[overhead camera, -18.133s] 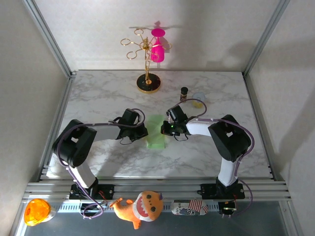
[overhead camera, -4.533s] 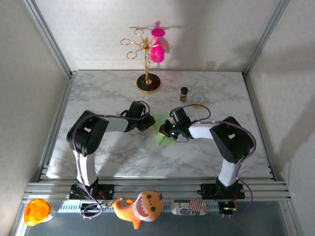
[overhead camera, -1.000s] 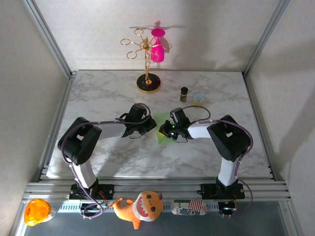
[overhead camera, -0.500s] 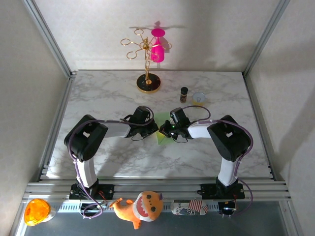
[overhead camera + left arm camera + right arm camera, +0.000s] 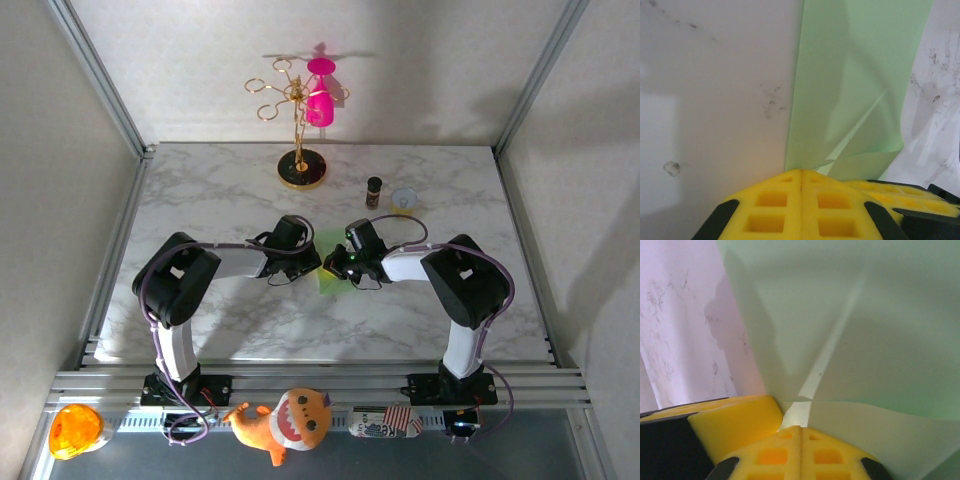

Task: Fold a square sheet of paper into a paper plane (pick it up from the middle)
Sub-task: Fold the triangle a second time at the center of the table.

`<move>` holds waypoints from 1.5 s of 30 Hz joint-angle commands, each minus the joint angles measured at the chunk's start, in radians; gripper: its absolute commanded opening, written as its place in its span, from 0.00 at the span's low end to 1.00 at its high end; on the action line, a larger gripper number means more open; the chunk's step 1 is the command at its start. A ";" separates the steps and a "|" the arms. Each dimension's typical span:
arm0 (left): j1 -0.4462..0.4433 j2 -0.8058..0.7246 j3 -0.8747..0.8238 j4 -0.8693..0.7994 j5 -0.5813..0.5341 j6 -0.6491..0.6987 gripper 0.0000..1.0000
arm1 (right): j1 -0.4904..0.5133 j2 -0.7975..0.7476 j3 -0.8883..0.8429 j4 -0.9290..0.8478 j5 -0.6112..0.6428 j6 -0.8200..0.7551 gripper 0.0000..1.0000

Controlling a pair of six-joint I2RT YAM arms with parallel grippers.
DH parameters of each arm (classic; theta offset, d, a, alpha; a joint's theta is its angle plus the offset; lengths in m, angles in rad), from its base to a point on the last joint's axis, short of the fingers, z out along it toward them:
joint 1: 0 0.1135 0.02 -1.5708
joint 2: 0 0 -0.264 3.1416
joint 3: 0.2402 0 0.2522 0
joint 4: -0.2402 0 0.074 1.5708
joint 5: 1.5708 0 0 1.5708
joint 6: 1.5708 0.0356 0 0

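Observation:
The pale green sheet of paper (image 5: 326, 279) lies mid-table, folded into a narrow shape with slanting flaps, mostly covered by the two wrists. In the left wrist view the paper (image 5: 855, 75) runs away from my left gripper (image 5: 801, 173), which is shut with its tips at the paper's near edge. My right gripper (image 5: 800, 428) is shut too, its tips at a raised flap of the paper (image 5: 875, 330). Seen from above, the left gripper (image 5: 312, 262) and right gripper (image 5: 334, 267) meet nearly tip to tip. Nothing shows between the left pads; the right pads most likely pinch the paper's edge.
A gold stand (image 5: 301, 167) with a pink cup stands at the back. A small dark bottle (image 5: 374, 190) and a small pale cup (image 5: 404, 200) sit back right. A plush toy (image 5: 285, 420) and an orange object (image 5: 75, 428) lie below the front rail.
Over the last second my left gripper slid right to the paper, ending beside the right gripper. The right gripper turned and rose a little.

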 commanded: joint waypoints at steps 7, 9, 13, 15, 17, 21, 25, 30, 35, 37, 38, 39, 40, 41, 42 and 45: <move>-0.006 0.064 0.053 -0.132 -0.066 0.113 0.00 | -0.039 -0.139 -0.055 -0.001 0.030 -0.141 0.04; -0.006 0.074 0.075 -0.147 -0.061 0.137 0.00 | -0.040 -0.130 -0.055 -0.009 0.027 -0.159 0.04; -0.001 0.089 0.107 -0.184 -0.061 0.180 0.00 | -0.041 -0.113 -0.049 -0.014 0.028 -0.168 0.04; 0.001 0.091 0.114 -0.194 -0.063 0.195 0.00 | -0.041 -0.103 -0.047 -0.014 0.031 -0.166 0.04; 0.002 0.095 0.122 -0.203 -0.061 0.208 0.00 | -0.041 -0.089 -0.045 -0.018 0.037 -0.162 0.04; 0.003 0.103 0.131 -0.209 -0.054 0.225 0.00 | -0.046 -0.063 -0.041 -0.025 0.052 -0.152 0.04; 0.006 0.112 0.140 -0.214 -0.049 0.236 0.00 | -0.051 -0.048 -0.058 -0.021 0.066 -0.133 0.04; 0.008 0.122 0.154 -0.217 -0.044 0.243 0.00 | -0.050 -0.033 -0.097 0.002 0.077 -0.093 0.04; 0.008 0.116 0.176 -0.221 -0.043 0.242 0.00 | -0.051 -0.018 -0.128 -0.001 0.099 -0.042 0.04; 0.008 0.102 0.191 -0.218 -0.031 0.234 0.00 | -0.051 -0.014 -0.131 -0.010 0.106 -0.030 0.04; 0.008 0.092 0.195 -0.215 -0.026 0.230 0.00 | -0.050 -0.013 -0.132 -0.015 0.110 -0.026 0.04; 0.007 0.078 0.200 -0.212 -0.021 0.221 0.00 | -0.051 -0.013 -0.131 -0.024 0.118 -0.022 0.04; 0.005 0.059 0.201 -0.207 -0.017 0.211 0.00 | -0.051 -0.012 -0.128 -0.037 0.125 -0.020 0.04; 0.004 0.043 0.200 -0.202 -0.017 0.202 0.00 | -0.051 -0.014 -0.124 -0.047 0.132 -0.018 0.04; 0.001 0.023 0.192 -0.195 -0.017 0.184 0.01 | -0.050 -0.013 -0.121 -0.059 0.138 -0.015 0.04; -0.012 -0.032 0.144 -0.160 -0.012 0.128 0.07 | -0.050 -0.008 -0.108 -0.089 0.149 -0.006 0.04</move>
